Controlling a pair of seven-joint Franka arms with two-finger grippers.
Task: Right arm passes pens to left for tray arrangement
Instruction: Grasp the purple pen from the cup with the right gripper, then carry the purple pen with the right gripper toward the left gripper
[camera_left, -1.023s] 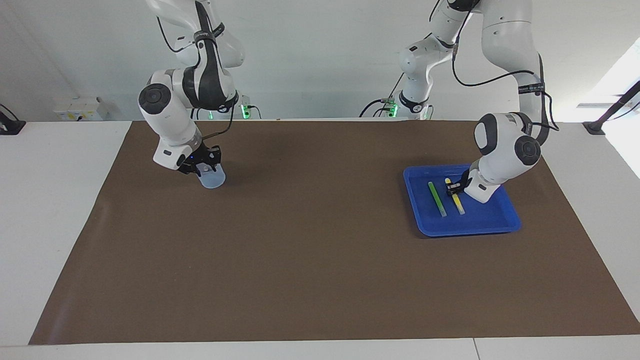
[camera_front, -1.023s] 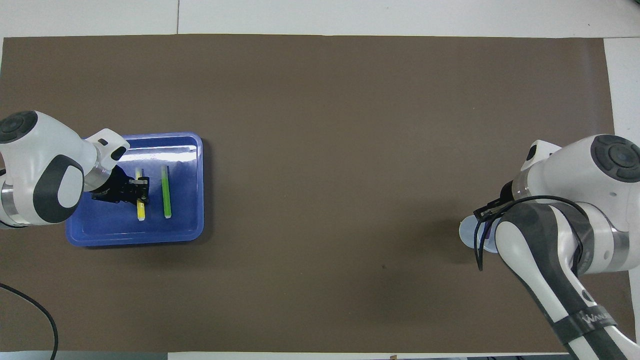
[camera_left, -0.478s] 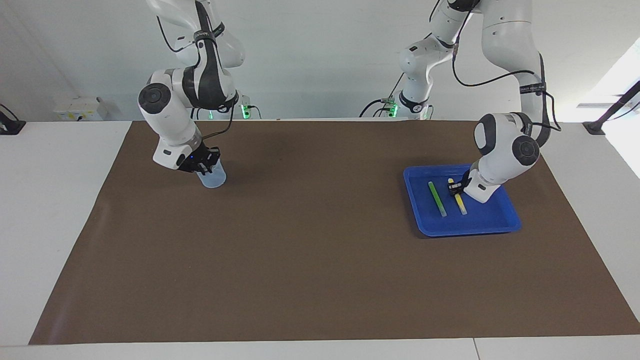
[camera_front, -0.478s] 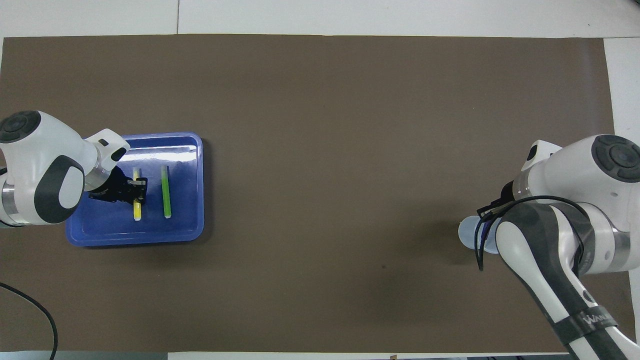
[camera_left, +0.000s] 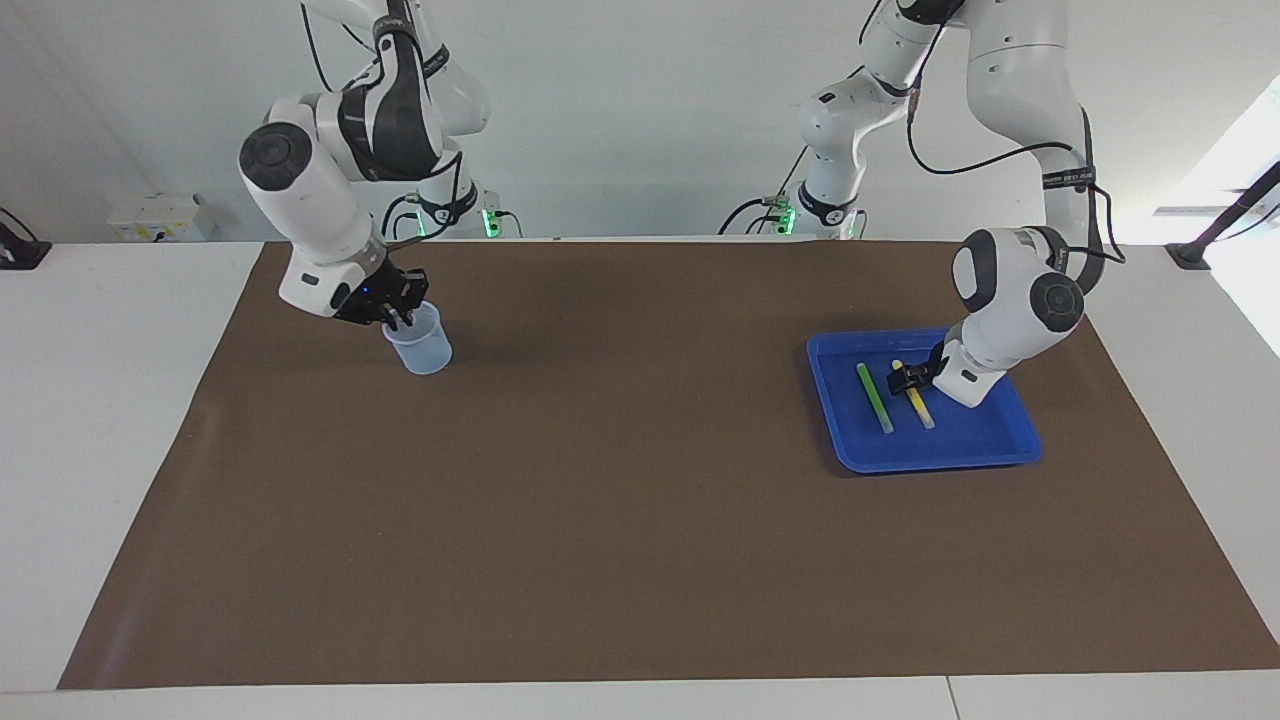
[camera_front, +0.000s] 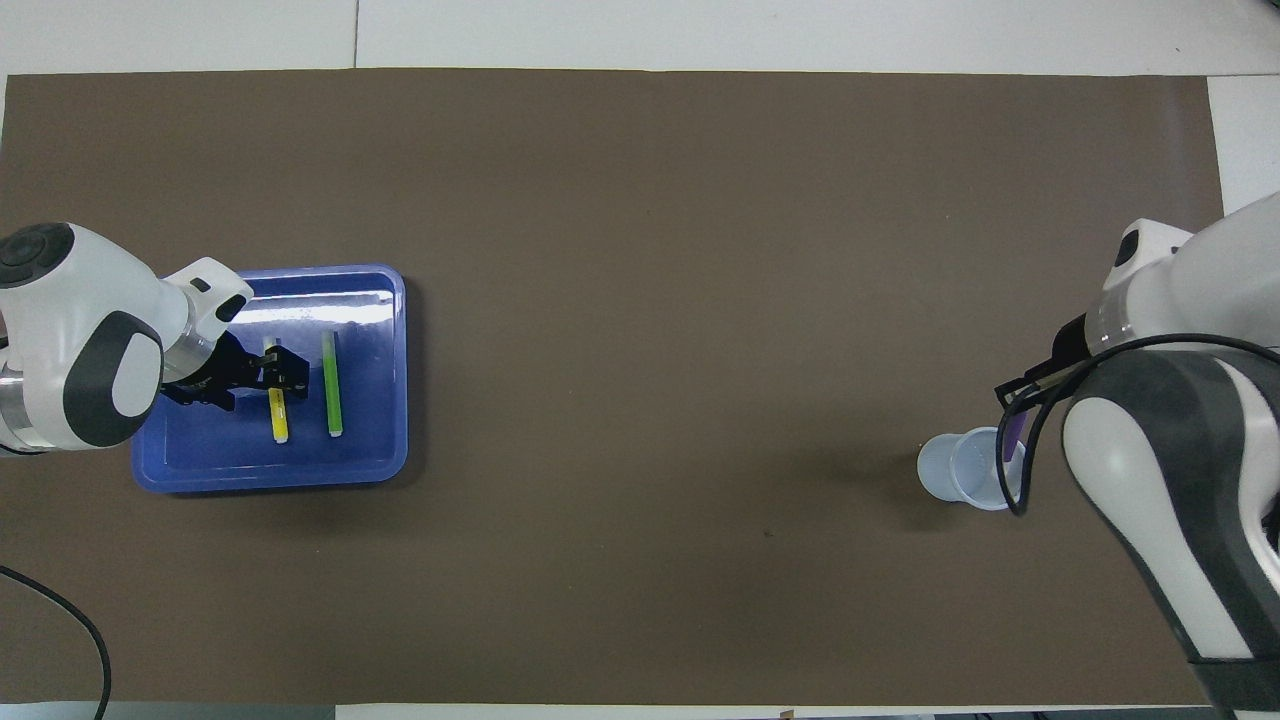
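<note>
- Overhead view: the brown worktop (camera_front: 640, 380) carries a blue tray (camera_front: 385, 465) at middle left, green pen (camera_front: 331, 385) and yellow pen (camera_front: 279, 420) lying inside: two placed.
- Left hand (camera_left: 903, 378), released, sits over the yellow pen.
- Right hand (camera_left: 396, 312), clenched on the purple pen (camera_front: 1014, 437), is above the cup (camera_left: 420, 345): one left.

Two marker pens (camera_front: 305, 385) lie side by side in the tray (camera_front: 370, 460) at the left arm's end. The cup (camera_front: 955, 470) stands on the mat (camera_front: 640, 300) at the right arm's end, a third pen (camera_front: 1014, 435) in that arm's grip.
</note>
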